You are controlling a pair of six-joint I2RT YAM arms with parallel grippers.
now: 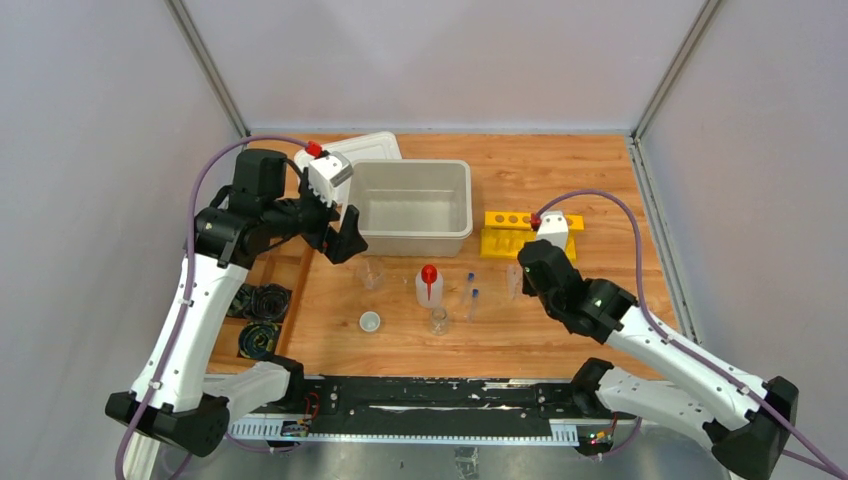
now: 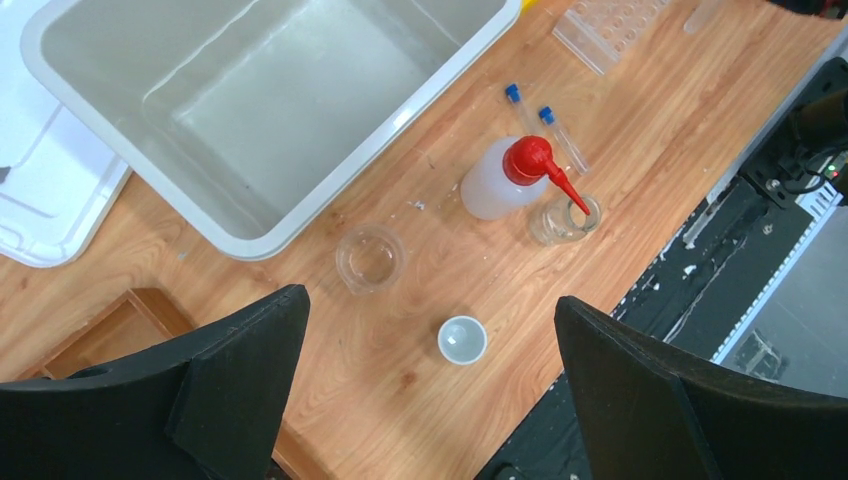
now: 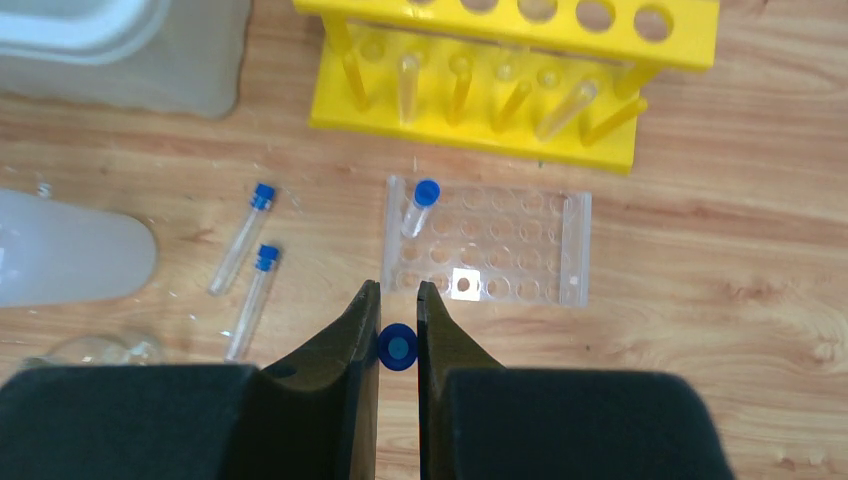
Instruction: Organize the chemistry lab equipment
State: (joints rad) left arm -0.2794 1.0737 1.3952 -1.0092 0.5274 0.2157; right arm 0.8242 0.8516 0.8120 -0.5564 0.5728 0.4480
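The right gripper [image 3: 399, 300] was clamped on a blue-capped test tube [image 3: 398, 347], just near of the clear tray [image 3: 520, 250]. The left gripper [image 2: 430, 300] hung with jaws wide apart, empty, above the glass beaker [image 2: 369, 258] and white cup [image 2: 462, 339].

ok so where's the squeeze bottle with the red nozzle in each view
top external: squeeze bottle upright near the middle
left wrist: squeeze bottle right of centre, upper half
right wrist: squeeze bottle at the left edge, white body only
shared landmark: the two loose blue-capped test tubes lying beside it
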